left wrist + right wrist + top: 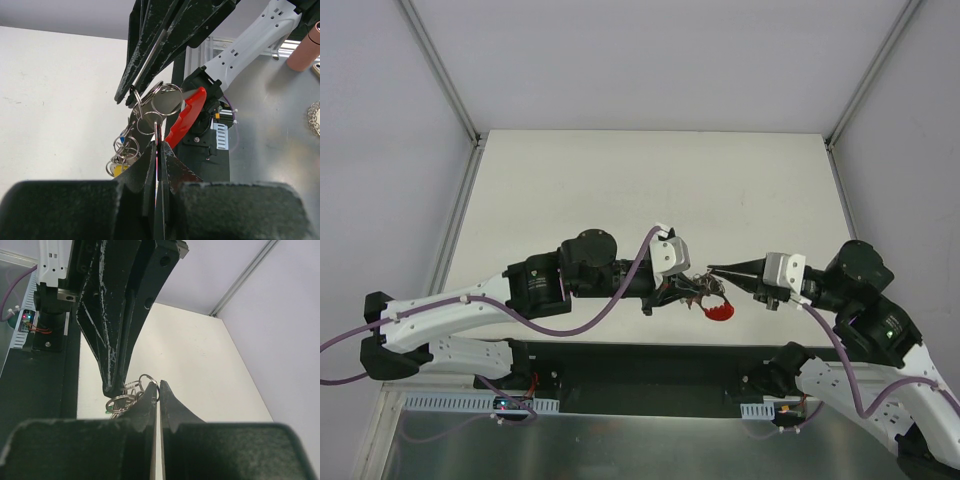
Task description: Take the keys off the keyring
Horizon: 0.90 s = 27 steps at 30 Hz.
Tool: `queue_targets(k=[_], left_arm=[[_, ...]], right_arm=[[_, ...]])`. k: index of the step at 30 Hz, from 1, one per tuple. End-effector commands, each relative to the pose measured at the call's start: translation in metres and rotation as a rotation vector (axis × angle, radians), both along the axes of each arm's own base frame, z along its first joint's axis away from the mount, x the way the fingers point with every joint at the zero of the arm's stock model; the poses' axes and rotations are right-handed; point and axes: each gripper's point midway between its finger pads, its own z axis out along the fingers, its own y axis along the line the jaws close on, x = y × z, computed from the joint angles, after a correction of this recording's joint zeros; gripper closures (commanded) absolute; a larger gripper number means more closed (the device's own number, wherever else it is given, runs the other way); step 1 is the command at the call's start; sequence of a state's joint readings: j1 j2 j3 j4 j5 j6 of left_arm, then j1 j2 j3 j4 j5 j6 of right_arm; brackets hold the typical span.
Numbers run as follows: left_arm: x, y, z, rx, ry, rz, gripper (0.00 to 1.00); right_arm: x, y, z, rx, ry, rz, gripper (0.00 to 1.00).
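The keys (708, 296) hang in a small bunch between my two gripper tips, above the table's front edge. A red grip dangles lowest; it also shows in the left wrist view as the red grip (187, 117), beside a yellow head (120, 170). The keyring (161, 100) is a cluster of thin silvery loops. My left gripper (158, 145) is shut on a thin edge-on loop of it. My right gripper (160, 385) is shut on a small loop (149, 378) at its tips. The two grippers meet tip to tip (700, 278).
The white table (650, 180) stretches away behind the grippers, with grey walls and metal frame posts (440, 65) around it. Below the table's near edge runs a black strip and a metal shelf (280, 150) holding a pink cylinder (305, 52).
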<state>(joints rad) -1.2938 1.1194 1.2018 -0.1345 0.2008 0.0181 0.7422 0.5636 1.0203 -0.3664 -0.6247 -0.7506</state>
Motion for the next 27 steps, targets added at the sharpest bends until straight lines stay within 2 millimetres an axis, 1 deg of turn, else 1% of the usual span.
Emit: queue_targets(k=[1,5,15,19,22,23,25,27], left_arm=[[-0.013,-0.001,-0.023,0.067,0.03,-0.065,1.0],[-0.013,-0.001,-0.024,0.064,0.038,-0.064,1.0],[-0.014,-0.006,-0.022,0.042,0.039,-0.07,1.0],[-0.016,-0.007,-0.019,0.027,0.042,-0.085,1.0],[-0.016,-0.009,-0.023,0.03,0.04,-0.087,1.0],[-0.015,-0.009,-0.023,0.029,0.041,-0.085,1.0],[-0.015,-0.011,-0.029,0.041,0.045,-0.085,1.0],[-0.014,-0.012,-0.031,0.042,0.044,-0.08,1.0]], right_arm=[[0.021,-0.006,0.053,0.171,-0.11,-0.119,0.99],[0.025,-0.006,0.052,0.183,-0.094,-0.137,0.99],[0.038,-0.007,0.042,0.187,-0.022,-0.209,0.99],[0.051,-0.009,0.034,0.171,-0.004,-0.265,0.99],[0.056,-0.01,0.032,0.177,0.015,-0.294,0.99],[0.057,-0.01,0.034,0.189,0.016,-0.3,0.99],[0.062,-0.013,0.032,0.201,0.03,-0.332,0.99],[0.065,-0.014,0.031,0.209,0.036,-0.35,0.99]])
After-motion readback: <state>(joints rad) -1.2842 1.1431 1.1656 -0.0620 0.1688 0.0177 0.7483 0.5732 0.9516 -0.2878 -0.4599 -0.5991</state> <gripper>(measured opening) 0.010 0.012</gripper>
